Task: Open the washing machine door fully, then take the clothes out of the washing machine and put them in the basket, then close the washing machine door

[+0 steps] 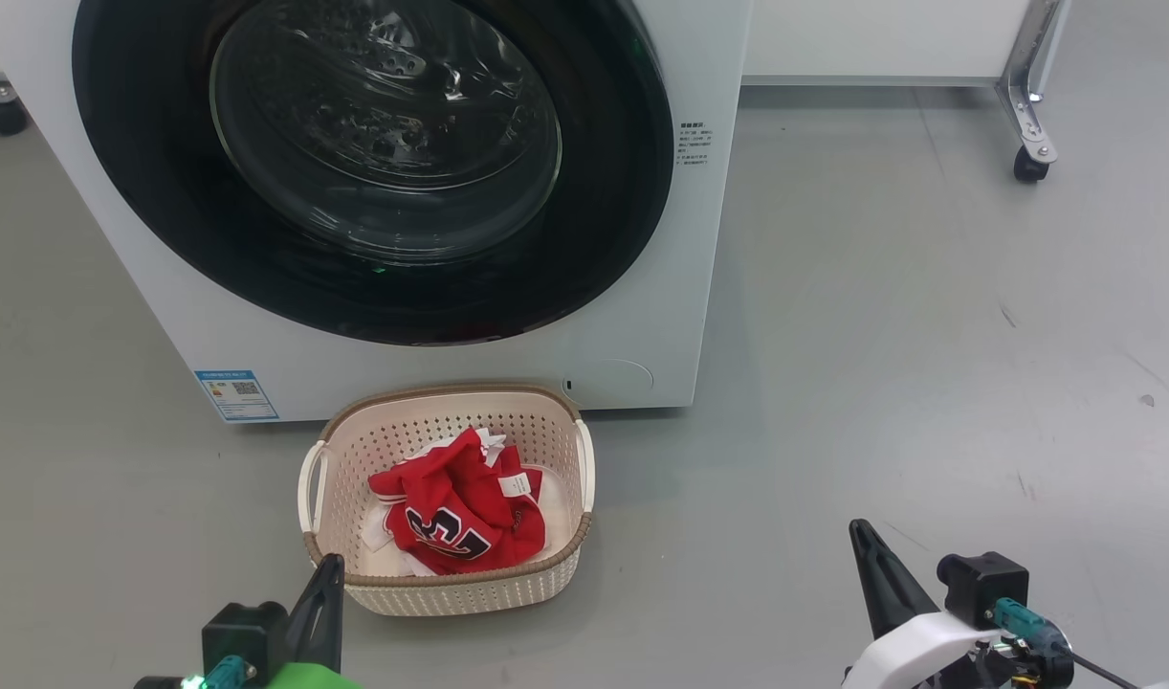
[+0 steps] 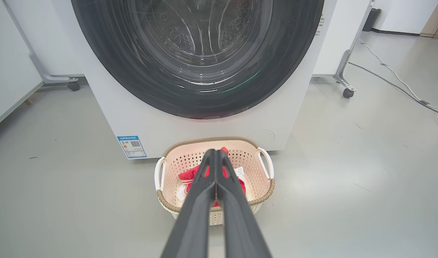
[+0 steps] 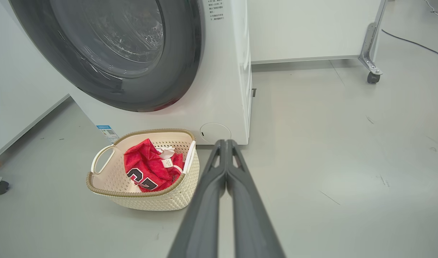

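Observation:
The white washing machine (image 1: 642,287) stands ahead with its black-rimmed glass door (image 1: 384,144) lying flush against its front. On the floor before it sits the cream basket (image 1: 451,593), holding the red clothes (image 1: 455,512), a jersey with dark numerals on top. My left gripper (image 2: 215,152) is shut and empty, low at the basket's near left corner, its fingers pointing over the basket (image 2: 265,193). My right gripper (image 3: 226,142) is shut and empty too, above bare floor to the right of the basket (image 3: 151,200). The clothes (image 3: 147,170) lie loose in it.
A blue label sticker (image 1: 237,394) marks the machine's lower left front. A white cabinet on castor legs (image 1: 1029,144) stands behind on the right, and a cable (image 2: 394,77) runs across the floor there. Grey floor spreads wide to the right.

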### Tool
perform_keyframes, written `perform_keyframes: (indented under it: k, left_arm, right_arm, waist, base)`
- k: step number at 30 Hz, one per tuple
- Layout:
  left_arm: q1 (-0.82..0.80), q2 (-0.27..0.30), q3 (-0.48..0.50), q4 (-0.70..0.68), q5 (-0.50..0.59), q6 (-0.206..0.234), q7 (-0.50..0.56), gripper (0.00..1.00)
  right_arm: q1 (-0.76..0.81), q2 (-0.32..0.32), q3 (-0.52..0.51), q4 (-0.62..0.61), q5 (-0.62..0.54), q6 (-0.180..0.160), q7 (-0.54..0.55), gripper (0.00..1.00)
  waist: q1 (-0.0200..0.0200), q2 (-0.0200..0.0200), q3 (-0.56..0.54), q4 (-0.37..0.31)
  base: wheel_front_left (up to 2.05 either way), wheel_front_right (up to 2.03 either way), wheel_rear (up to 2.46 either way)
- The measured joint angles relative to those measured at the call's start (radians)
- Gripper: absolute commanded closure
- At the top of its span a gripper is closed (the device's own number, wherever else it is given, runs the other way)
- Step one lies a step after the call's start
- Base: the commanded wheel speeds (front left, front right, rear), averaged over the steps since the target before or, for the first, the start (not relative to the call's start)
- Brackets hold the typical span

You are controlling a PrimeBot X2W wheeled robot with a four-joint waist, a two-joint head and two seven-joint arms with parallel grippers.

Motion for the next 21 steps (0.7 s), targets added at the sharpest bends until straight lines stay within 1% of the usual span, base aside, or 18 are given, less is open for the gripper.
perform_keyframes:
  k: [3,8,13,21]
  left_arm:
    - [0.002,-0.002,0.004,0.0,-0.021,-0.003,0.001,1.0]
    - [0.002,-0.003,0.021,0.0,-0.083,-0.015,0.01,1.0]
    - [0.001,-0.008,0.035,0.0,-0.168,-0.024,0.019,1.0]
    - [0.001,-0.013,0.064,0.0,-0.259,-0.043,0.041,1.0]
  right_arm:
    - [0.002,0.001,-0.008,-0.002,0.022,0.0,0.009,1.0]
    - [0.001,0.001,-0.027,-0.006,0.085,0.0,0.028,1.0]
    - [0.001,0.001,-0.042,-0.012,0.172,0.003,0.045,1.0]
    - [0.0,0.001,-0.07,-0.025,0.265,0.009,0.073,1.0]
  waist:
    - [0.0,0.0,0.0,0.0]
    - [0.0,0.0,0.0,0.001]
    - [0.0,0.0,0.001,0.001]
    - [0.0,0.0,0.001,0.001]
  base:
    - [0.0,0.0,0.0]
    - [0.0,0.0,0.0]
    - [0.0,0.0,0.0]
    - [0.0,0.0,0.0]
